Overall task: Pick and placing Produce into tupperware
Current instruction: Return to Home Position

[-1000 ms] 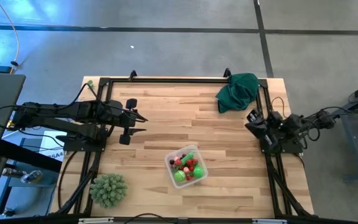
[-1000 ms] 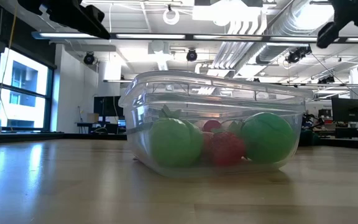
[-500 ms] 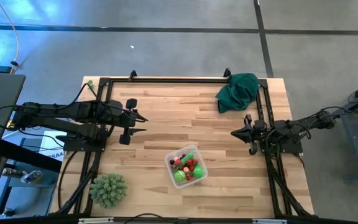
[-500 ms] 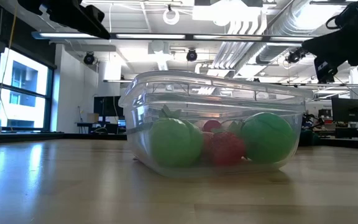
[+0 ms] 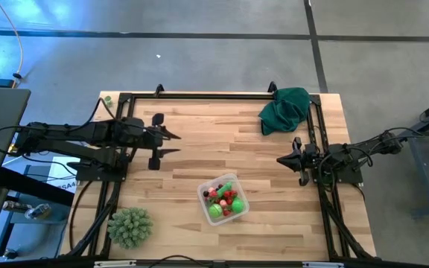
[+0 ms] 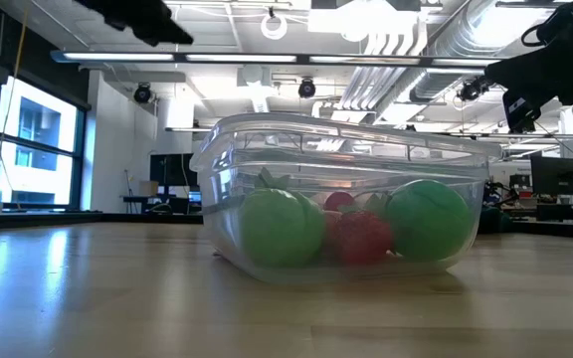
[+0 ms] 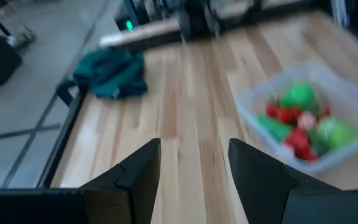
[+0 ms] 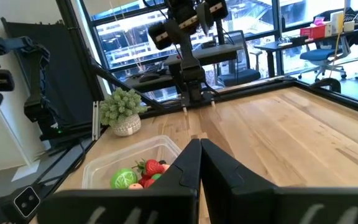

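Note:
The clear tupperware (image 5: 223, 199) stands on its base on the wooden table, toward the near edge, between the arms. The produce (image 5: 222, 201) lies inside it: green rounded pieces (image 6: 282, 227) and red berries (image 6: 361, 237). My left gripper (image 5: 174, 144) hovers open above the table's left part, fingers pointing right, well short of the box (image 7: 303, 118). My right gripper (image 5: 280, 158) is shut and hangs over the right part, pointing left, with the box (image 8: 129, 168) ahead of it and lower. Neither touches anything.
A dark green cloth (image 5: 283, 109) lies bunched at the far right corner. A spiky pale-green potted plant sits at the near left corner. A black frame (image 5: 214, 95) runs along the far edge and both sides. Bare wood lies between the grippers.
My right gripper swung out from its folded place by the right rail, turning from pointing at the far left to pointing straight left, and came a little toward the near edge; then it held still. My left gripper rose slightly in the last half second.

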Tool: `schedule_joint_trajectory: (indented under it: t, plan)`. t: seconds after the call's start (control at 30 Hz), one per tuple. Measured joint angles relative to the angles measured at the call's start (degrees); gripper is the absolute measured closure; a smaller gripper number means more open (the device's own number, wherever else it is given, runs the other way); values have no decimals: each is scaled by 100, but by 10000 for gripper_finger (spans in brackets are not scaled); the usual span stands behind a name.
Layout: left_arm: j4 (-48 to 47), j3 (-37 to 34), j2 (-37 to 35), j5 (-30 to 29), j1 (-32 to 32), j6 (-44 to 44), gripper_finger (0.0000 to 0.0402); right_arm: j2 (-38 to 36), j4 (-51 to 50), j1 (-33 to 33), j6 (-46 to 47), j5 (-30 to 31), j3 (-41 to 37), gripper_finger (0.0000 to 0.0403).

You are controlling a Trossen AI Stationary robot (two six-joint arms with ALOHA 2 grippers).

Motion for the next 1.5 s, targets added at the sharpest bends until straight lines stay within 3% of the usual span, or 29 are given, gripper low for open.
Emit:
schedule_joint_trajectory:
  t: [0.2, 0.37, 0.67, 0.87, 1.0, 1.2, 1.5]
  plan:
    - [867, 0, -8, 180, 0, -369, 222, 0, -2, 0, 0, 0, 0, 402]
    - [1063, 188, -167, 144, 0, -1515, 222, 0, -4, 0, 0, 0, 0, 402]
    - [1063, 407, -151, 1530, 0, -2358, 222, 0, -7, 0, 0, 1, 1, 402]
    - [834, 407, 8, 1948, 0, -2895, 222, 0, -7, 0, 0, 2, 2, 402]
    - [1246, 411, 45, 2328, 5, -2981, 222, 3, -7, 0, 0, 2, 2, 402]
    - [935, 928, -761, 2182, -7, -2419, 222, 17, -7, 0, -1, 1, 2, 402]
    - [-255, 1049, -2470, 610, 0, -1278, 222, 20, -7, 0, 0, 2, 2, 402]
